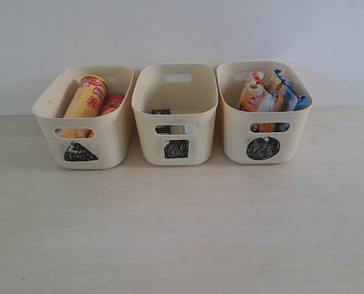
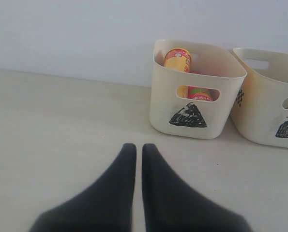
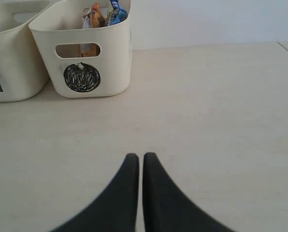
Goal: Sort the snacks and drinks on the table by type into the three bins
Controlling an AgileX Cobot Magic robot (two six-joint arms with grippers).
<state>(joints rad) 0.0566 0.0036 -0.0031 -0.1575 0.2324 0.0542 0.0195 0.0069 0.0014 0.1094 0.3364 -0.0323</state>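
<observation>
Three cream bins stand in a row at the back of the table. The triangle bin (image 1: pixel 111 144) on the left holds the yellow-orange-red tube (image 1: pixel 87 98) and the pink tube (image 1: pixel 111 103), both leaning. In the middle, the square bin (image 1: pixel 200 141) holds the dark purple carton (image 1: pixel 161 113); the white and blue carton is hidden. On the right, the circle bin (image 1: pixel 295 138) contains the orange-black bag (image 1: pixel 253 93) and the blue-white bag (image 1: pixel 289 92). My left gripper (image 2: pixel 135 147) is shut and empty, apart from the triangle bin (image 2: pixel 160 111). My right gripper (image 3: pixel 138 157) is shut and empty, apart from the circle bin (image 3: pixel 114 67).
A pale wall rises right behind the bins. The light wooden table (image 1: pixel 182 233) stretches from the bins to the near edge. Neither arm shows in the exterior view.
</observation>
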